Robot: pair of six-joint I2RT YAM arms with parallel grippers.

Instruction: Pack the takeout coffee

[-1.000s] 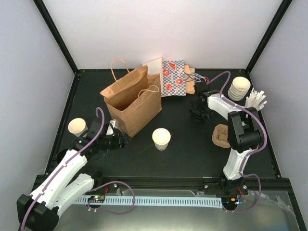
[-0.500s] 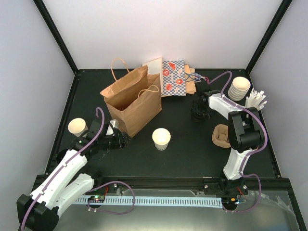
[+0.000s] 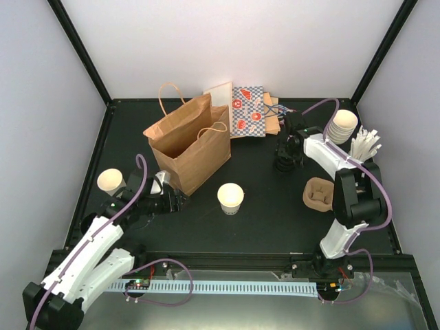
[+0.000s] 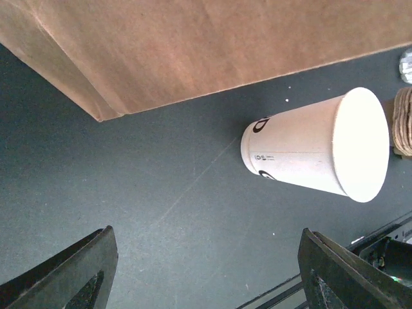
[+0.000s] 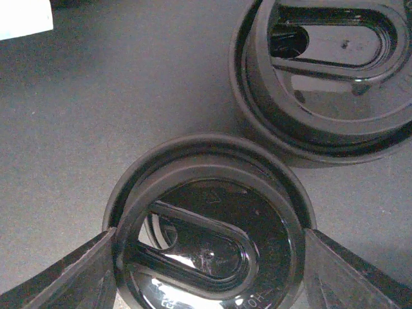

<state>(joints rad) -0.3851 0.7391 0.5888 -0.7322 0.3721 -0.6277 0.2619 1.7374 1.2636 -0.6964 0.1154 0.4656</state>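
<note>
Black table [image 3: 261, 220], white walls all round. Nearest us, the left gripper [image 3: 176, 200] hovers low beside the brown bag [image 3: 192, 148], its jaws wide apart with nothing between them. To its right the cup [image 3: 230, 198] stands upright and uncapped in front of the bag, touching neither. Farther back, we see the right gripper [image 3: 284, 163] with its fingers [image 5: 71, 277] pressed against either side of a black lid [image 5: 206, 238]. A second lid [image 5: 328, 71] lies just beside it.
</note>
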